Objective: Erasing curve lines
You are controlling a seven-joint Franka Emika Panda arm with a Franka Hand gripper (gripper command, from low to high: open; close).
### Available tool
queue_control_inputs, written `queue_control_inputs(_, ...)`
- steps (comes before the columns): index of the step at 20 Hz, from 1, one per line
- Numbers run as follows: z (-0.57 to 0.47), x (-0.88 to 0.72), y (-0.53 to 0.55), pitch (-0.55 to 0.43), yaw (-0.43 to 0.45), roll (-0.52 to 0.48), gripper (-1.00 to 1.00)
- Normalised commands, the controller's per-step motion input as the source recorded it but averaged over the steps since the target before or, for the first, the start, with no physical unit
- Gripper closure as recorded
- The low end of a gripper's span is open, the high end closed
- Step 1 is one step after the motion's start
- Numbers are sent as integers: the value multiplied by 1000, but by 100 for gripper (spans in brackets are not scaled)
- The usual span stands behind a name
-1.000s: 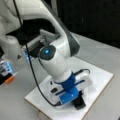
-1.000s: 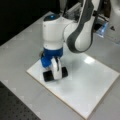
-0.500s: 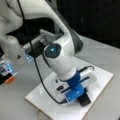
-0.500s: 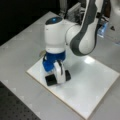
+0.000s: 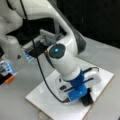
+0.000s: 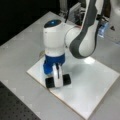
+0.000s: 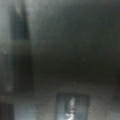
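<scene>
A white board [image 5: 47, 100] lies flat on the grey table and shows in both front views, its bare part [image 6: 92, 82] reaching to the right. My gripper [image 5: 83, 97] points down at a slight tilt with a black block eraser [image 5: 87, 100] pressed onto the board near its front edge. In a front view the eraser [image 6: 50, 82] sticks out on both sides of my gripper [image 6: 57, 78], which is shut on it. No curve lines show on the board; the arm hides the patch under it. The wrist view is dark and shows nothing I can name.
A black cable [image 5: 41, 75] hangs from the arm down to the wrist. A blue-lit device with an orange part [image 5: 8, 75] sits at a front view's left. Grey equipment [image 5: 47, 40] stands behind the board. A black perforated mat [image 6: 15, 107] covers one corner.
The gripper has slid the eraser a short way along the board, toward the right in the view that shows the arm's cable. The board has stayed put.
</scene>
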Motion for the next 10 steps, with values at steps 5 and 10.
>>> queue_control_inputs(5,492,194,-283,463,239,-68,100)
queue_control_inputs(10,419,100,-215,358,277,-155,100)
